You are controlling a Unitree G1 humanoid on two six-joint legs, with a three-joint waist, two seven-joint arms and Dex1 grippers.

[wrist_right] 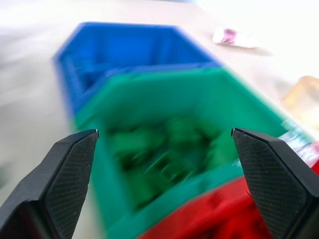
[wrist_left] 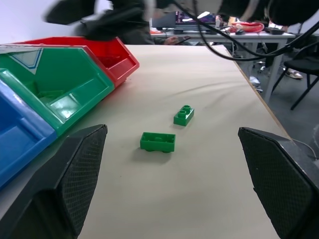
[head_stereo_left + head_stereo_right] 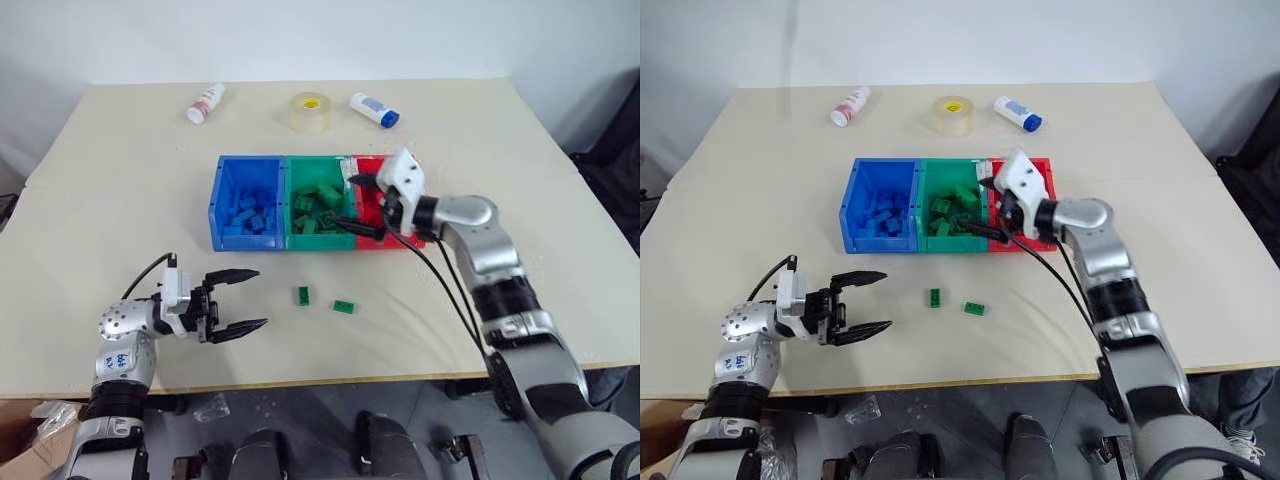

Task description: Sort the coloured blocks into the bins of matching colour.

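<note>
Three bins stand in a row mid-table: blue bin [image 3: 216, 205], green bin [image 3: 316, 238] and red bin [image 3: 370, 166]. The green bin holds a heap of green blocks [image 3: 318, 207]; the blue one holds blue blocks [image 3: 252, 214]. Two small green blocks lie on the table in front of the bins, one [image 3: 301, 295] to the left of the other [image 3: 344, 306]; the left wrist view shows them too [image 2: 158, 141] [image 2: 184, 115]. My right gripper [image 3: 357, 204] hangs open over the green and red bins' shared wall, empty. My left gripper [image 3: 247, 298] is open near the front edge, pointing toward the two loose blocks.
At the back of the table lie a white bottle with a pink label [image 3: 206, 103], a tape roll [image 3: 311, 111] and a white bottle with a blue cap [image 3: 374, 109]. The table's front edge [image 3: 330, 380] runs just below my left gripper.
</note>
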